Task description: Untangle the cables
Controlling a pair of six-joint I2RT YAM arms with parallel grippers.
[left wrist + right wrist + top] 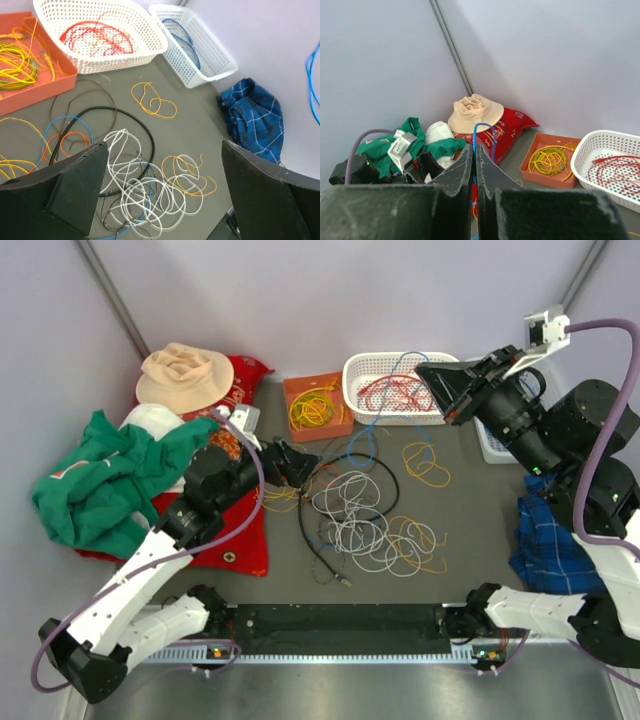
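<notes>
- Left gripper (164, 150) is hanging, jaws spread wide, above the tangled thin white cables (150, 195).
- Right gripper (474, 150) is pinching a thin blue cable (481, 125) above the white perforated plastic basket (352, 375).

White arms (130, 590), black joints (215, 480), purple hoses (600, 323), black wedge gripper fingers (77, 192).

Top camera high, looking down; wrist cameras low, oblique; all three share orange tray (35, 95).
</notes>
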